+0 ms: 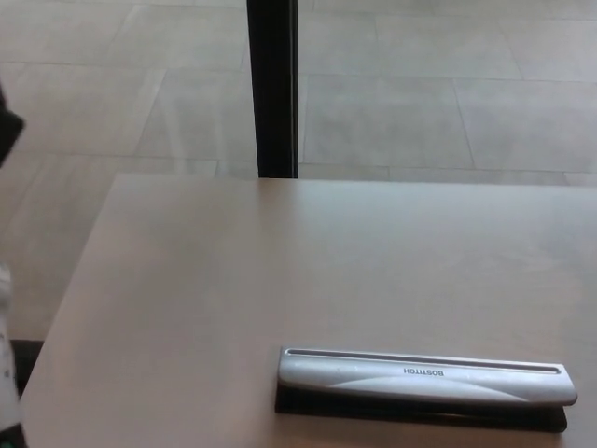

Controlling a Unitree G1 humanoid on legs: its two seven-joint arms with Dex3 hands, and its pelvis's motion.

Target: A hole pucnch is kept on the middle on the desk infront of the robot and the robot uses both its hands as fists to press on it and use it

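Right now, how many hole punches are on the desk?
1. The silver hole punch lies flat on the desk near its front edge, right of the middle, its long side running left to right. None other shows, though the desk's right part runs out of the picture.

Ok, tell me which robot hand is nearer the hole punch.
Left, as far as shows: the left robot hand is only a dark shape at the picture's edge, far left of the hole punch. The right is out of view.
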